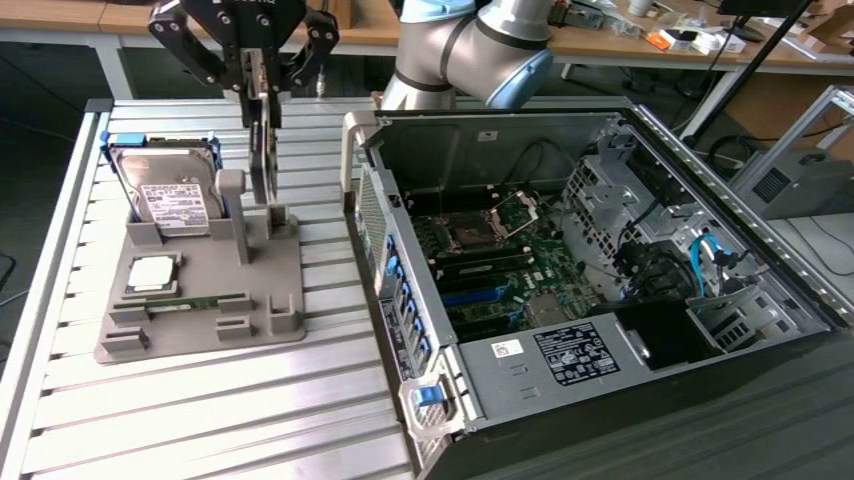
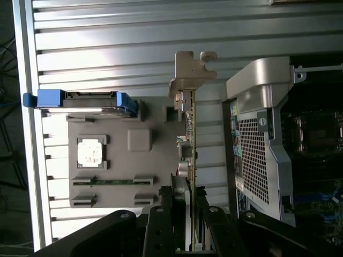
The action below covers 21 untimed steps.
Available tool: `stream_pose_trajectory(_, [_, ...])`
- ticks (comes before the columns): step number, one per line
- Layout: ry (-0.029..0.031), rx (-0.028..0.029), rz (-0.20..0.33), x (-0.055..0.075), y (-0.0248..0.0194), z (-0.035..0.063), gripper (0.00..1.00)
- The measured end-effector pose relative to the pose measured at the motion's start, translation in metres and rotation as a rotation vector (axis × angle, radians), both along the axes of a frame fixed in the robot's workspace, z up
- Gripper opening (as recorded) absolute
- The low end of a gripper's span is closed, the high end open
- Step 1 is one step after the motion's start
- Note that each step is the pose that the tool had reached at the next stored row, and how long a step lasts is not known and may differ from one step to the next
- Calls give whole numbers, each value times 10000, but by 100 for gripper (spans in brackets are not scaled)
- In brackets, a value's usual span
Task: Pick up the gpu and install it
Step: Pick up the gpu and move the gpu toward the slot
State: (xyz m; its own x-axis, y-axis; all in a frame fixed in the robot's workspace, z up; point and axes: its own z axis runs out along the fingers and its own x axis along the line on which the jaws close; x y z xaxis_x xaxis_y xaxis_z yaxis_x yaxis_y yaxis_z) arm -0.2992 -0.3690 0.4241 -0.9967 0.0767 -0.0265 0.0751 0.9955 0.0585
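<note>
One arm (image 1: 487, 40) carries one gripper (image 1: 263, 95) with two fingers (image 1: 251, 80). There is one gpu (image 1: 264, 150), one hard drive (image 1: 174, 195), one CPU chip (image 1: 151, 273) and one memory stick (image 1: 200, 300): four parts in all, three of them on one holder (image 1: 274, 280). The holder has one tall post (image 1: 234, 225). There is one open case (image 1: 454, 150) and one slatted table (image 1: 200, 410). Inside the case are one motherboard (image 1: 494, 270), one CPU socket (image 1: 470, 235), two light blue cables (image 1: 705, 262) and two white labels (image 1: 567, 355). The blue clips (image 1: 400, 290) along the case's rear wall are several; their exact count is unclear.
</note>
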Motion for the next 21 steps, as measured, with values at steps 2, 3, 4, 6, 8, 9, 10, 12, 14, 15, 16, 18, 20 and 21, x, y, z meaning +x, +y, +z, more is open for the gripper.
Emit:
stream_pose_trajectory(2, [-1, 9, 1, 0, -1, 9, 27])
stream_pose_trajectory(3, [-1, 10, 0, 0, 0, 9, 27])
stream_pose_trajectory(4, [0, 10, 0, 0, 0, 9, 27])
stream_pose_trajectory(6, [0, 9, 0, 0, -1, 9, 27])
stream_pose_trajectory(8, [2, 9, 1, 3, -3, 10, 27])
stream_pose_trajectory(9, [2, 8, 2, 9, -9, 10, 27])
stream_pose_trajectory(10, [1, 8, 1, 17, -14, 10, 27])
stream_pose_trajectory(12, [2, -12, 0, 37, -24, 10, 27])
stream_pose_trajectory(14, [4, -39, 0, 61, -36, 10, 27])
stream_pose_trajectory(15, [5, -58, 0, 82, -51, 9, 27])
stream_pose_trajectory(16, [10, -75, 0, 106, -78, 10, 27])
stream_pose_trajectory(18, [10, -82, 0, 125, -115, 9, 27])
stream_pose_trajectory(20, [11, -89, -1, 139, -161, 9, 27])
stream_pose_trajectory(21, [11, -92, 0, 145, -185, 10, 27])
